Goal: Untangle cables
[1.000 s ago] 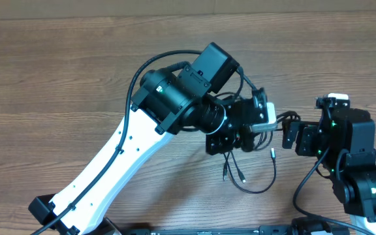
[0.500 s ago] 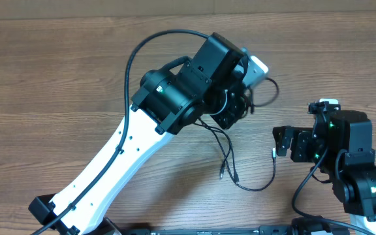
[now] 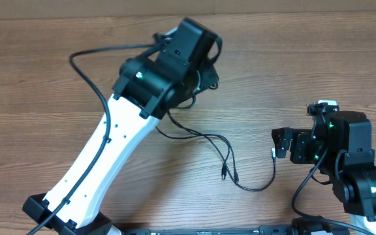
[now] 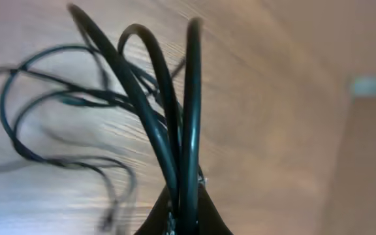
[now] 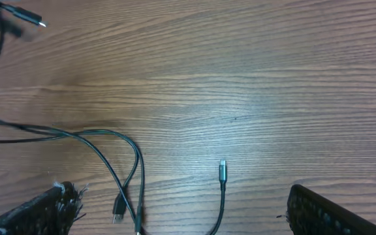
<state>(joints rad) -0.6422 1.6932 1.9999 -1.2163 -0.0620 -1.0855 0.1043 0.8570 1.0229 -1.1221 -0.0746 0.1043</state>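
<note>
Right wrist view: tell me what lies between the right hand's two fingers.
In the right wrist view, a cable's silvery plug tip lies on the wood between the open fingers of the right hand, with two more cables beside it.

Before you lies a brown wooden table, its grain running side to side under even, soft light. Along the far edge you see a paler tan strip. In the left wrist view, the area beyond the tabletop is blurred beige.
</note>
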